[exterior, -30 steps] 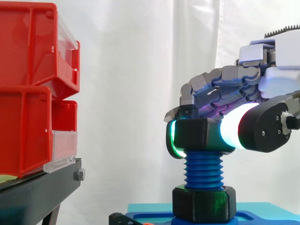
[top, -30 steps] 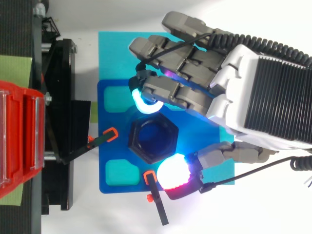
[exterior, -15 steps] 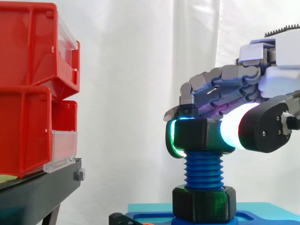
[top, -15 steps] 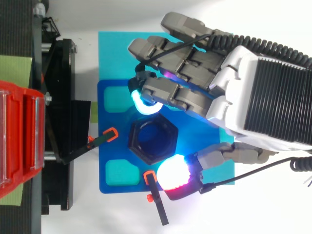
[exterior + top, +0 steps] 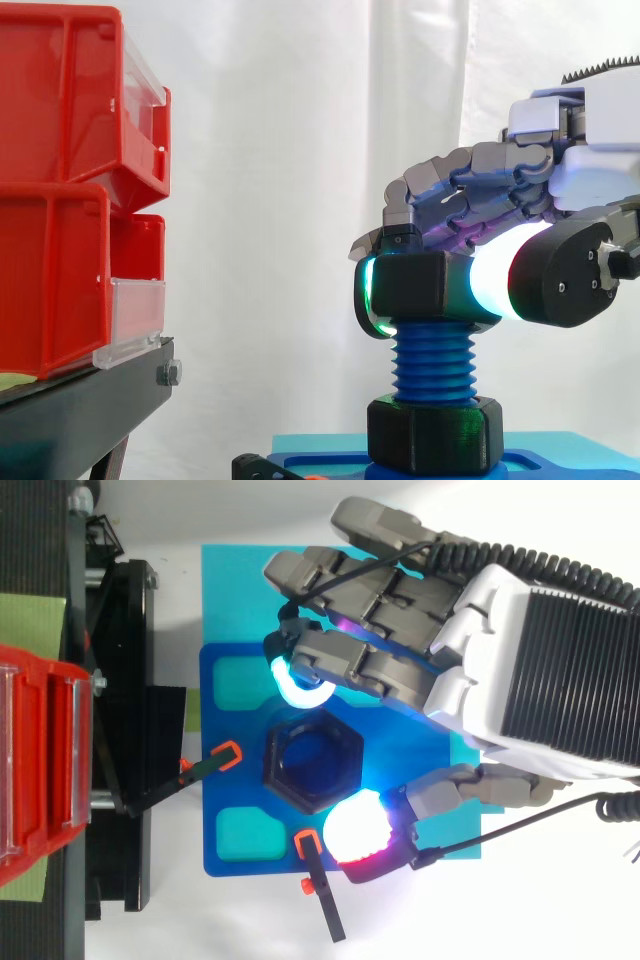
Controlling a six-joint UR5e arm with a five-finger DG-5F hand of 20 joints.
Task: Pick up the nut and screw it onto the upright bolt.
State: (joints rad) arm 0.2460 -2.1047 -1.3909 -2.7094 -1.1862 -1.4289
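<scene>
- Nut (image 5: 425, 285), black and six-sided, sits on the top of the upright blue bolt (image 5: 433, 365). From above, the bolt's blue end shows through the nut's hole.
- White curtain (image 5: 300, 150) hangs as the backdrop across the whole side view.
- White bench (image 5: 200, 920) lies under everything when seen from above.
- Black stand (image 5: 130, 730) runs along the left of the work. A green sheet (image 5: 30, 620) lies on top of it.
- Red bins (image 5: 60, 190) are stacked on the stand, each with a clear front lip. They are well apart from the bolt.
- Robot hand (image 5: 520, 650) reaches in from the right and arches over the bolt, its fingers curled down. It is gripping the nut.
- Pale blue mat (image 5: 230, 590) lies flat on the bench beside the stand.
- Darker blue base plate (image 5: 235, 780) rests on the mat, and the bolt stands at its middle.
- Second nut (image 5: 433, 435), also black, sits low on the bolt, just above the plate. Bare blue thread shows between it and the nut above.
- Two black clamps with orange tips lie at the plate's edges. One (image 5: 222, 756) reaches in from the stand side. The other (image 5: 320, 895) lies at the plate's edge near the thumb.
- Thumb pad (image 5: 352, 825), glowing white and red, presses one side of the upper nut.
- Finger pad (image 5: 298, 692), glowing cyan, bears on the opposite side, so the nut is pinched between them.
</scene>
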